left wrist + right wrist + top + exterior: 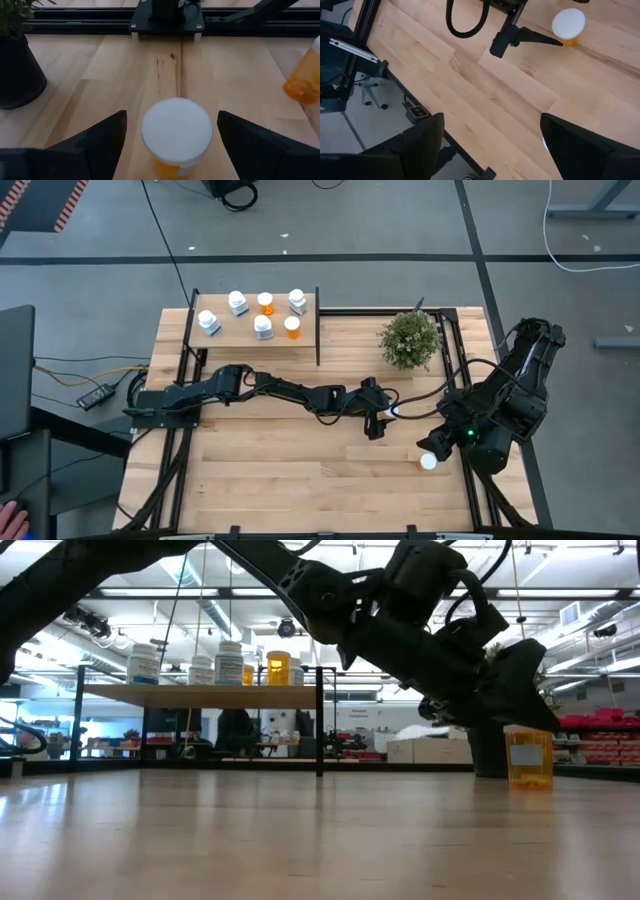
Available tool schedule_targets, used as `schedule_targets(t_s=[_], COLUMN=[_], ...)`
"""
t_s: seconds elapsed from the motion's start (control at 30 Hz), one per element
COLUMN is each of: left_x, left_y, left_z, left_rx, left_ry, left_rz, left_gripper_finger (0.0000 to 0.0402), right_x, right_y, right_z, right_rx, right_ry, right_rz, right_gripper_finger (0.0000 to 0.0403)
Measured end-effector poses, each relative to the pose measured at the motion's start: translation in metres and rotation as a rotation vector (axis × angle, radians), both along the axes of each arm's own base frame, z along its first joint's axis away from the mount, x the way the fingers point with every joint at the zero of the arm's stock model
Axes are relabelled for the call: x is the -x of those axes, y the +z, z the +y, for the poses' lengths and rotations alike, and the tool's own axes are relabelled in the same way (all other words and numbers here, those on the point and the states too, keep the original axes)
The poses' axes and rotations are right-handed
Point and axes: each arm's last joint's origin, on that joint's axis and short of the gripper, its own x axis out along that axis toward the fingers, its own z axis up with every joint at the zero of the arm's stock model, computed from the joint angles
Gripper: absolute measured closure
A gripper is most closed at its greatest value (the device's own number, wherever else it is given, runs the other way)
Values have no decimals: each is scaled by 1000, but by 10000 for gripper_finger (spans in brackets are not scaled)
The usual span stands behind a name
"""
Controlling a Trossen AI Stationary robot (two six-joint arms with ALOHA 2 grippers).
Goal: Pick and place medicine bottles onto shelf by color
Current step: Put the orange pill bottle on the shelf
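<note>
An orange medicine bottle with a white cap stands upright on the table between the open fingers of my left gripper, with a gap on each side. The low view shows its orange body under the gripper. A second orange bottle with a white cap stands near the right front, next to my open right gripper. The shelf at the far left carries several white bottles and two orange ones, all upright.
A potted plant stands at the far right of the table, close to the left gripper's far side. Black rails run along the table's right edge. Bare planks lie across the front middle of the table.
</note>
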Motion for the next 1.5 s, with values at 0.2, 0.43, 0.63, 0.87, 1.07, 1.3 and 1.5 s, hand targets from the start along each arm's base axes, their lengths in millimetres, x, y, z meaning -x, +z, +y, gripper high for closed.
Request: schedule_targets(t_s=[0.2,0.43,0.63,0.87,1.07,1.3,1.5], left_x=[0,0,1,1,2,6,12], left_y=[0,0,0,0,0,7,20], left_z=[0,-3,-8,-11,-11,-11,-11], left_rx=[0,0,0,0,-2,-5,-9], left_ry=[0,-5,-15,-21,-20,-21,-22], left_rz=[-1,-2,0,3,20,71,116], left_gripper_finger=[104,120,146,179,173,174,181], right_x=[0,0,0,0,0,0,1], right_y=[0,0,0,0,0,0,-1], right_z=[0,0,0,0,0,-1,-2], right_rx=[0,0,0,2,3,29,49], right_ry=[0,0,0,2,3,8,21], right_rz=[0,0,0,0,-1,-5,3], right_gripper_finger=[65,65,65,65,65,65,65])
